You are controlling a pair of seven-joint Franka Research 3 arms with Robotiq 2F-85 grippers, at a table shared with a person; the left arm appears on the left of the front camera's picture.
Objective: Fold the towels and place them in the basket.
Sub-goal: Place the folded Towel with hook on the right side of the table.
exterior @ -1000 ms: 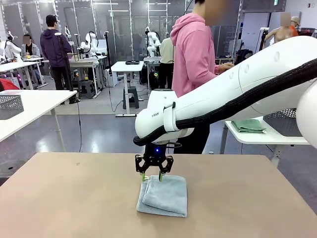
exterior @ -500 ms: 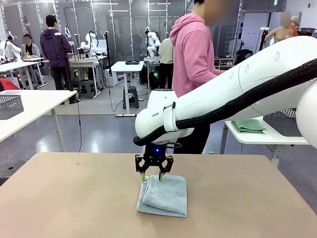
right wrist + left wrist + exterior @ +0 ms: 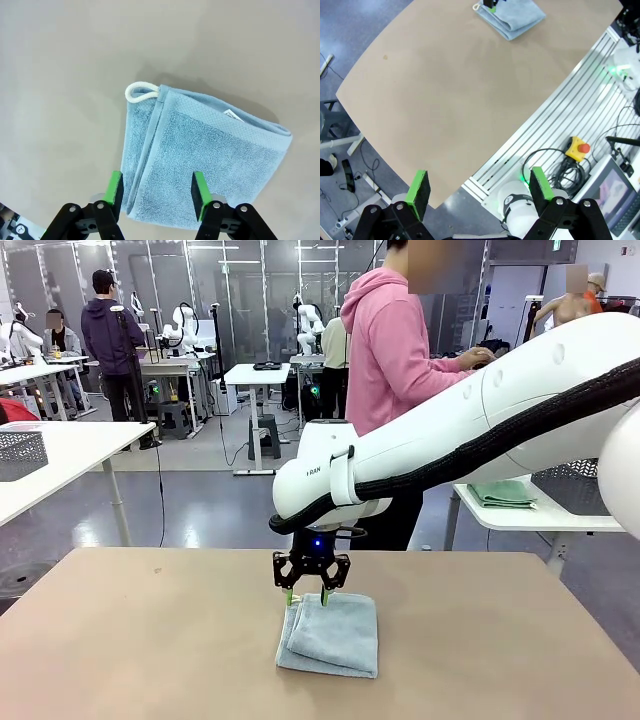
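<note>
Shifted since a second ago: only the person's hand (image 3: 478, 356), 1 o'clock; left pincer (image 3: 480, 186) wide open, empty; folded light blue towel (image 3: 330, 635) mid-desk (image 3: 150, 640); right pincer (image 3: 307, 600) half-open, empty, at towel's 11 o'clock corner.

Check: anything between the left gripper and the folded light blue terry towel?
Only bare tan tabletop, per the left wrist view, from left gripper to towel.
</note>
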